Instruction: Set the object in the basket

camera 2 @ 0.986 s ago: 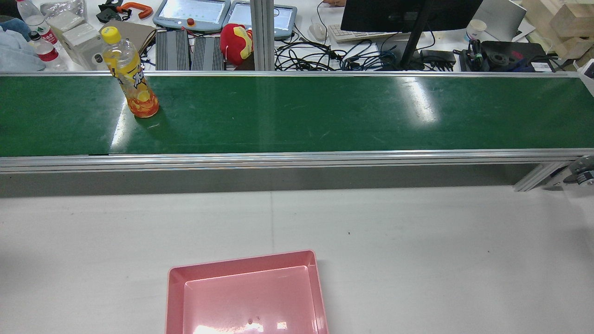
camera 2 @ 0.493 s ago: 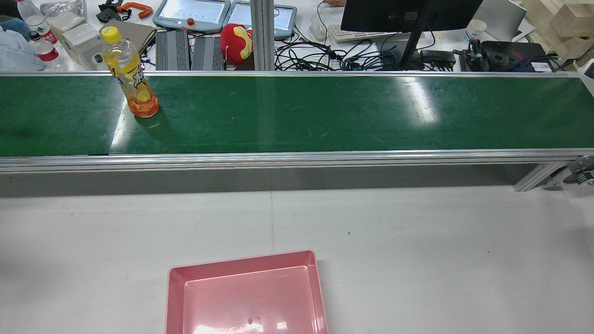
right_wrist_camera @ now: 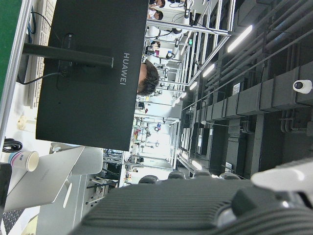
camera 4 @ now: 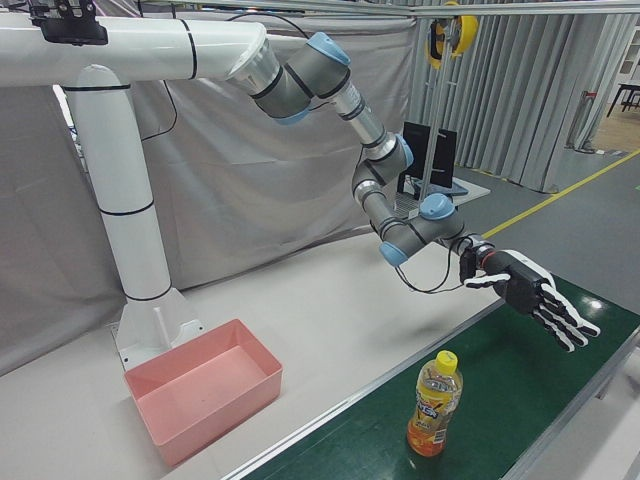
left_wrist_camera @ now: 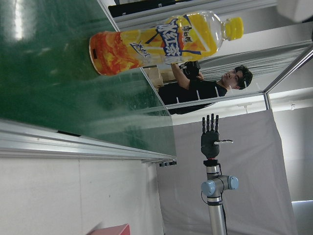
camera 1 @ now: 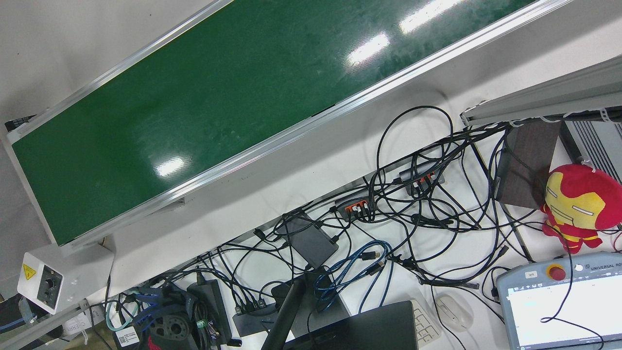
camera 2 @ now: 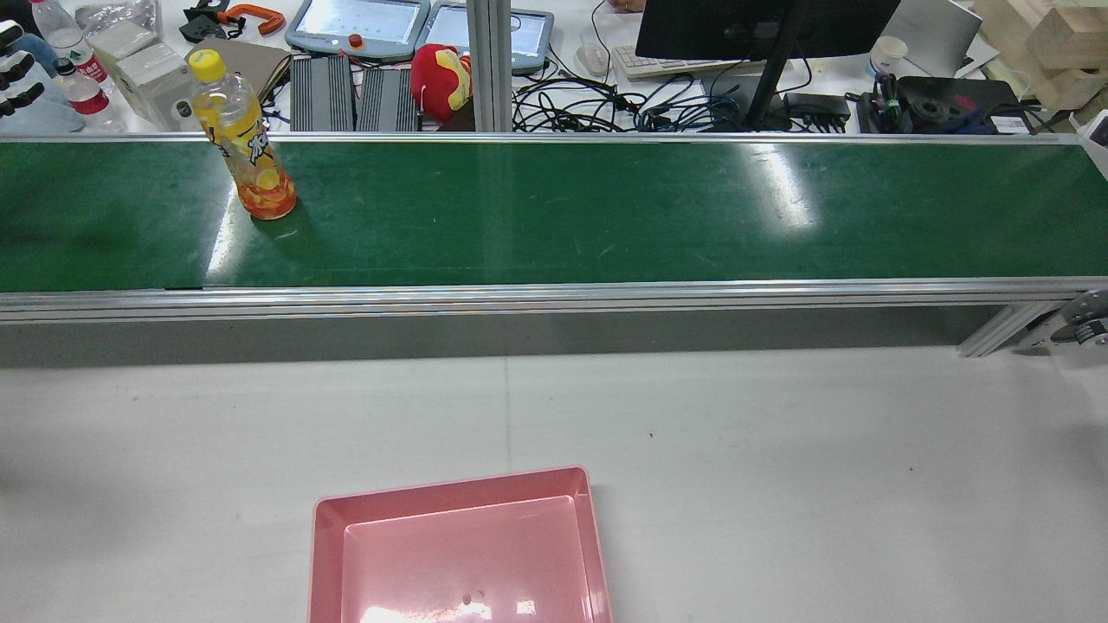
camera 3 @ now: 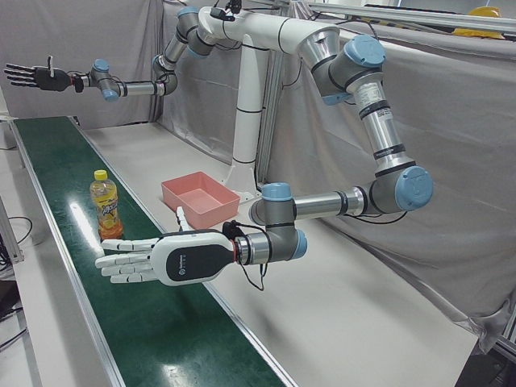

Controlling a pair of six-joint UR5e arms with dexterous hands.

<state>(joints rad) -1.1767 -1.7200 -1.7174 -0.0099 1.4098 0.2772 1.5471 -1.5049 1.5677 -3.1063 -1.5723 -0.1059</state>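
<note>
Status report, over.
Left hand open beside bottle, not touching. Right hand open, raised at belt's far end. Bottle upright on belt; pink basket holds nothing. Nothing blocking.

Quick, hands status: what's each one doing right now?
Left hand: open, empty, fingers spread, near the bottle on the belt.
Right hand: open, empty, held high at the belt's far end.

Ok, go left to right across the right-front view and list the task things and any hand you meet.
pink basket → orange drink bottle standing on the green belt → left hand, open above the belt
</note>
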